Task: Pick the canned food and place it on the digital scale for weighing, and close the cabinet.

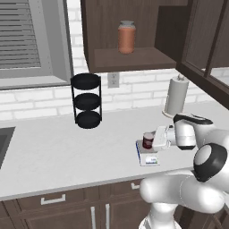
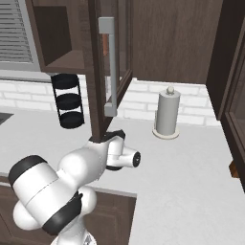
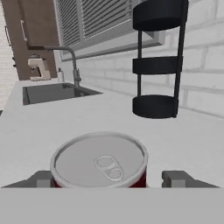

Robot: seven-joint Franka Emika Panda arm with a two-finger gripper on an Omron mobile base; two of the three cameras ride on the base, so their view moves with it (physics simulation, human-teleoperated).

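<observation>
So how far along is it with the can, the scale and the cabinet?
The canned food already stands on the digital scale, so the placing looks about done. In hand: the gripper sits around the can, a finger on each side with gaps showing, apparently open. Left: back away and shut the cabinet, whose door stands open.

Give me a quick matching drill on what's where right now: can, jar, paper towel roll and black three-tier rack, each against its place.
Things:
1. canned food
2. orange-brown jar
3. paper towel roll
4. black three-tier rack

Places:
A. on the open cabinet shelf
B. on the counter against the brick wall, below the window's right corner
C. on the digital scale, between the gripper's jaws
D. upright on the counter, right of the scale

Pairs: 1-C, 2-A, 3-D, 4-B
</observation>
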